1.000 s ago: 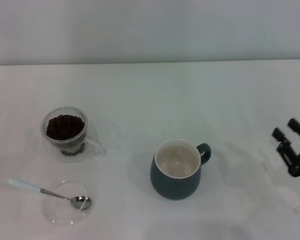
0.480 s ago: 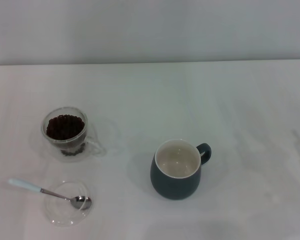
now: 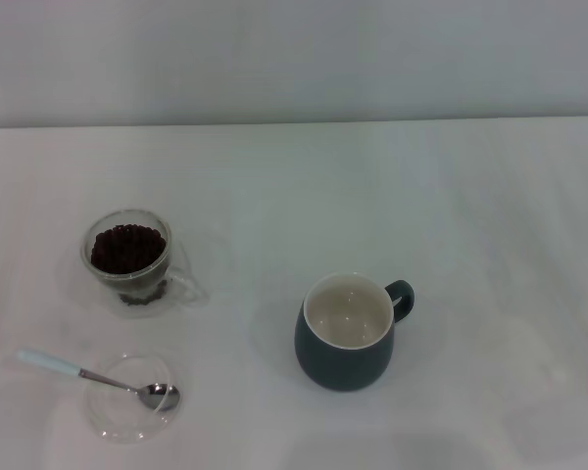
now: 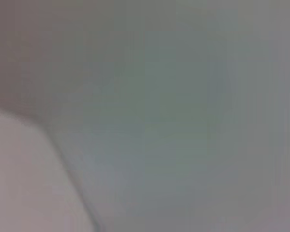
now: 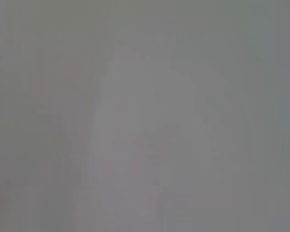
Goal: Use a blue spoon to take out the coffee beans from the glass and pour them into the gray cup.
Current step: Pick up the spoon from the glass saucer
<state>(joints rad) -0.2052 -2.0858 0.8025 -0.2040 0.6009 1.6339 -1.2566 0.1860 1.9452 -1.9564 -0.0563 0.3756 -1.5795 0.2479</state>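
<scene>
Pale-blue-handled blue spoon (image 3: 88, 377), shiny bowl in clear dish (image 3: 132, 399); neither hand visible, state untellable.

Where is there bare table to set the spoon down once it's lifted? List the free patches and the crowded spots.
Free: the wide strip behind the glass and gray cup, the whole side right of the cup, and the gap between glass and cup. Crowded: the near-left corner, where the blue spoon rests on a clear dish just in front of the glass. Neither gripper is in view.
</scene>
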